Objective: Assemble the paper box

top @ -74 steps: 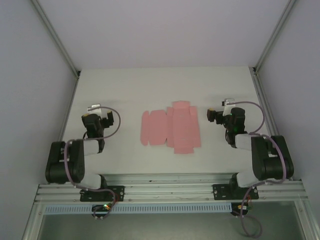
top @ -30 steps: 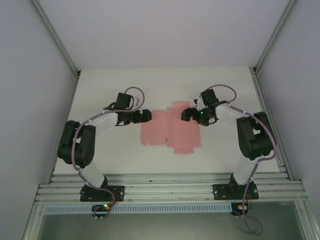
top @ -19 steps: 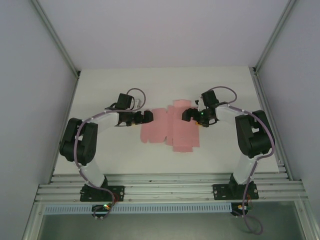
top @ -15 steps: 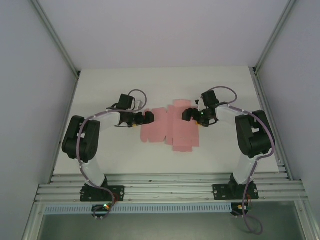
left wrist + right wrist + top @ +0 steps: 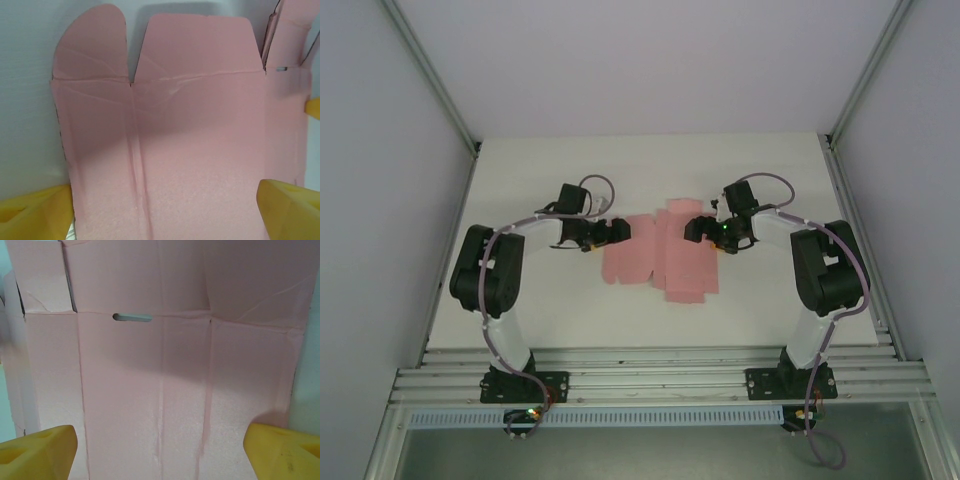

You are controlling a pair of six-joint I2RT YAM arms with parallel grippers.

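Roughly at the middle of a white table (image 5: 550,170): a pink paper box (image 5: 665,258), unfolded into a flat cut-out sheet with panels, creases and flaps. Lies level on the surface, well ahead of the two arm bases. Seen from above, left gripper (image 5: 617,232) at the sheet's far left edge, over the left panel; right gripper (image 5: 692,228) over the far right part, beside a small square flap. Both low over the card, pointing toward each other. From the left wrist, paper box (image 5: 190,150) close below, with one rounded flap and one squarer flap at the top, split by a notch. Left gripper (image 5: 162,210) spread wide, yellow fingertips (image 5: 35,210) at either side of the panel, pinching nothing. From the right wrist, paper box (image 5: 175,390) with long fold lines and a narrow slot near the top left. Right gripper (image 5: 160,450) likewise spread wide, yellow fingertips (image 5: 285,450) at the lower corners, straddling the card without clamping it. Cannot tell whether touching the card.
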